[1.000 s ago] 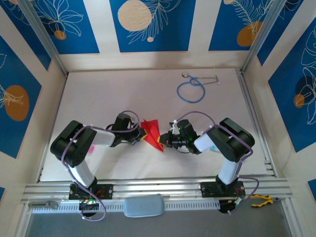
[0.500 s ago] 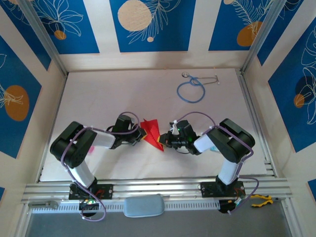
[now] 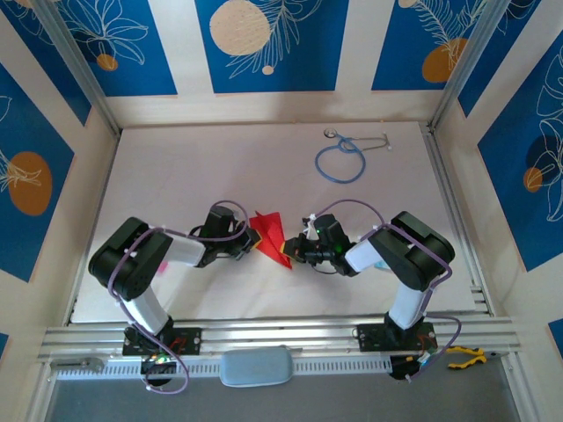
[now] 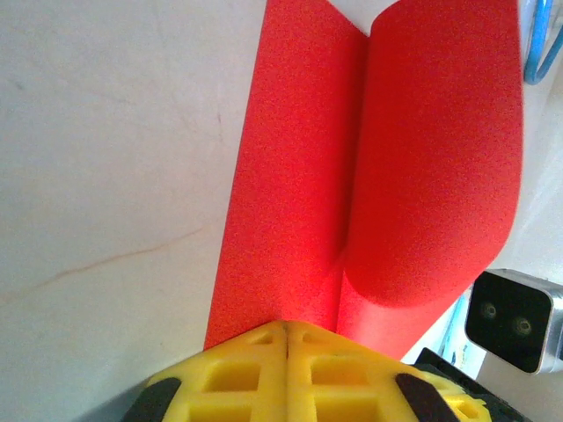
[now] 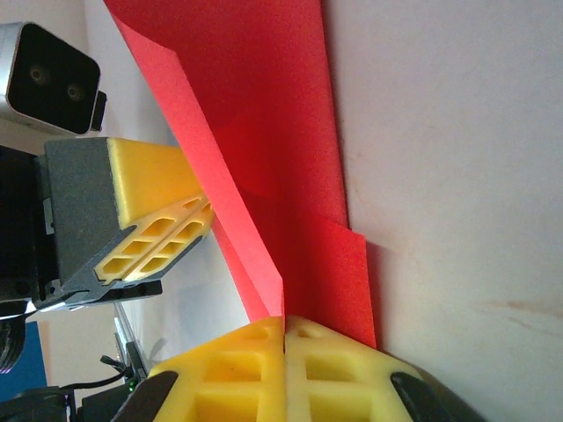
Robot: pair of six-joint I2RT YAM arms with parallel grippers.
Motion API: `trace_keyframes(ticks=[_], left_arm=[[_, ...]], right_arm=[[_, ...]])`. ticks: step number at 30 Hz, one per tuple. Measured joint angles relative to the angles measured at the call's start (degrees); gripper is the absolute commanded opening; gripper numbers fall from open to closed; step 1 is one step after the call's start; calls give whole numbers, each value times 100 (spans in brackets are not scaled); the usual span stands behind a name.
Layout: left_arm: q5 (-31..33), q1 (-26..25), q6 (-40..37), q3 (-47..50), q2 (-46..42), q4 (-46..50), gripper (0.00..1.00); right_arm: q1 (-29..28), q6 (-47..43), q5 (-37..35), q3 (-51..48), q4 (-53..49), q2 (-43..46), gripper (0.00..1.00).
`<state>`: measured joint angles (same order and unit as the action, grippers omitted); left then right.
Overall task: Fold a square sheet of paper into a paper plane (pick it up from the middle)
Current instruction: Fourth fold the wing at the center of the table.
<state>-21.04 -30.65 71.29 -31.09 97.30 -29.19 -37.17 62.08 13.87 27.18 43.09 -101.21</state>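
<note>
Nothing has visibly moved over the last second: both arms and the paper (image 3: 270, 236) sit where they were in the earlier top views.

From above, the paper is a red, partly folded pointed shape lying on the worktop (image 3: 176, 176) around its middle, between the two arms. The left gripper (image 3: 252, 239) meets its left edge and the right gripper (image 3: 290, 252) meets its near right corner. A blue stethoscope (image 3: 341, 160) lies well apart at the far right of the worktop. At this range the top view cannot show how the jaws stand.

The wrist views settle that. In the left wrist view the left gripper (image 4: 288, 330) has its yellow pads pressed together, with the paper (image 4: 290, 176) running straight into the seam, so it is clamped on the paper. This view also shows what the top view hides: one flat layer lies on the worktop while the right part curls up and over in a rounded, uncreased flap.

In the right wrist view the right gripper (image 5: 284, 327) is likewise closed on the paper (image 5: 264, 88), pinching a corner where a raised layer stands up from a flat one. The left gripper (image 5: 158, 230) appears across from it, its pads together at the raised edge.
</note>
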Motion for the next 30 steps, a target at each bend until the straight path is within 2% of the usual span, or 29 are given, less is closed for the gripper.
trace_keyframes(ticks=[14, 19, 30], left_arm=[[13, -2, 26, 46, -42, 0, 0], [13, -2, 13, 46, -94, 74, 5], [-55, -24, -424, -7, -339, 197, 6]], right_arm=[[0, 63, -15, -39, 103, -22, 4], [4, 72, -13, -42, 111, -26, 4], [15, 146, 9, -42, 140, -50, 3]])
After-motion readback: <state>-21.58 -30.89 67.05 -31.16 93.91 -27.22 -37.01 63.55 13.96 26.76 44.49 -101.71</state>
